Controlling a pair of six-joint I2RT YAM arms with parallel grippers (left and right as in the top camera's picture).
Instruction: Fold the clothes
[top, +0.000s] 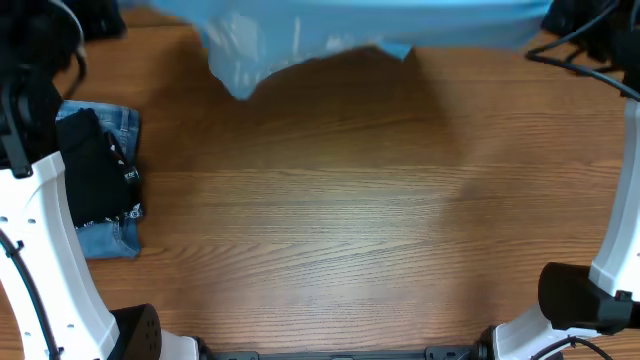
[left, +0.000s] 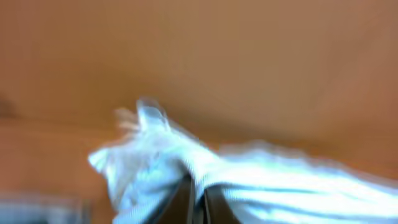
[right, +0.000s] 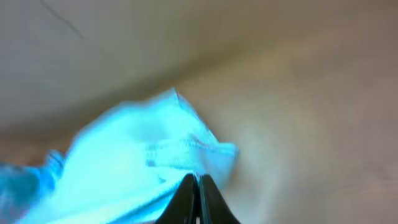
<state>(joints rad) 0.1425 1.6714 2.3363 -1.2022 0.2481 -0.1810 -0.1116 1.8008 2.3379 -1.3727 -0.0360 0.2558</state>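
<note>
End effectors: left, right, both pinched shut on light sky-blue cotton T-shirt, apparently lifted, blurred, over far edge of brown wooden desk. No fold visible. Judged at start: laying flat on desk and all folding outstanding.

No text can be read; white print on the black garment (far left) is too small.
</note>
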